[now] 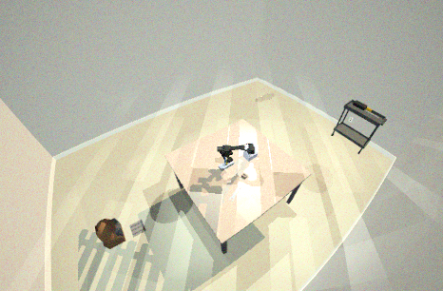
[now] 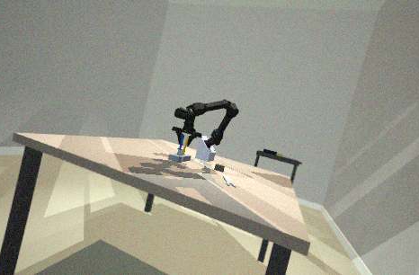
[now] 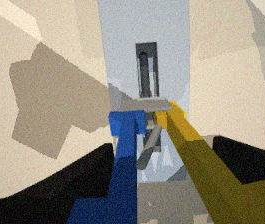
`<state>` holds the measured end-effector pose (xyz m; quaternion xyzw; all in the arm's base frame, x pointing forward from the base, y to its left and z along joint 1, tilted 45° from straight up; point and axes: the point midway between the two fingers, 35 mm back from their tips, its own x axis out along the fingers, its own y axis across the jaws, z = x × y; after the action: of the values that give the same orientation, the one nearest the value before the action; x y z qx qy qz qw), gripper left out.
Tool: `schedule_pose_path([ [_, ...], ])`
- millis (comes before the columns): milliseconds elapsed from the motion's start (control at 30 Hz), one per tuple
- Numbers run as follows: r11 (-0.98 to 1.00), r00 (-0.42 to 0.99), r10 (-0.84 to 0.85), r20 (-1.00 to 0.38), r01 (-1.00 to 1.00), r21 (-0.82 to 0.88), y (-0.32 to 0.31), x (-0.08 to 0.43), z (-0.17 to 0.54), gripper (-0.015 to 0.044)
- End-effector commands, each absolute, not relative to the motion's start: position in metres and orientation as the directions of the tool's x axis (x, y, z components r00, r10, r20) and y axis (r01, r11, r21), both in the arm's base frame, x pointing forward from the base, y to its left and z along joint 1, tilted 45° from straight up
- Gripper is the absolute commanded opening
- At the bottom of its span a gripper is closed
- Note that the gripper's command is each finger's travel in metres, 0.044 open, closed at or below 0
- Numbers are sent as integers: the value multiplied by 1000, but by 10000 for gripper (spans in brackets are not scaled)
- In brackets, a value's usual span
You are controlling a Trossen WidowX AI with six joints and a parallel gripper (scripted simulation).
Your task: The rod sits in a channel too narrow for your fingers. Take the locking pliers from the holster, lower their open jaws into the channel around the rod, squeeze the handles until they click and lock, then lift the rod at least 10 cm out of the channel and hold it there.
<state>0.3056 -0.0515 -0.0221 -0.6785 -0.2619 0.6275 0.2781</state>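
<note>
- One gripper (image 1: 226, 159) (image 2: 185, 133) (image 3: 163, 147), its two black fingers a bit past halfway open, clasps the pliers (image 1: 226, 163) (image 2: 183, 143) (image 3: 128, 150) from both sides.
- Two handles, one blue, one yellow, lie between the fingers, spread apart in a V; the pliers stand upright, out of any holder. Whether they have locked, I cannot tell.
- Their grey jaws point down at the channel, their grip on the rod too hidden to tell.
- One rod (image 3: 144, 75), dark, lies in the one narrow channel of a grey block (image 1: 226, 166) (image 2: 179, 158) (image 3: 123, 30).
- One arm (image 1: 238, 147) (image 2: 212, 106) arches above.
- Near the grey block: one white block (image 1: 250, 156) (image 2: 206, 151), one small dark block (image 1: 244, 176) (image 2: 219, 167) and one small pale piece (image 1: 233, 195) (image 2: 228, 181), all on one table (image 1: 203, 143) (image 2: 80, 148).
- Well apart: one two-shelf cart (image 1: 374, 116) (image 2: 288, 158) and one brown thing (image 1: 109, 233) on the floor.
</note>
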Motion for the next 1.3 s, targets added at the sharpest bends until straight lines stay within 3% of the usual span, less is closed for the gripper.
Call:
schedule_pose_path([
  [0,-712,75,701,-710,10,-702,-52,306,-24,265],
  [1267,-712,75,700,-710,10,-702,-55,306,-27,214],
])
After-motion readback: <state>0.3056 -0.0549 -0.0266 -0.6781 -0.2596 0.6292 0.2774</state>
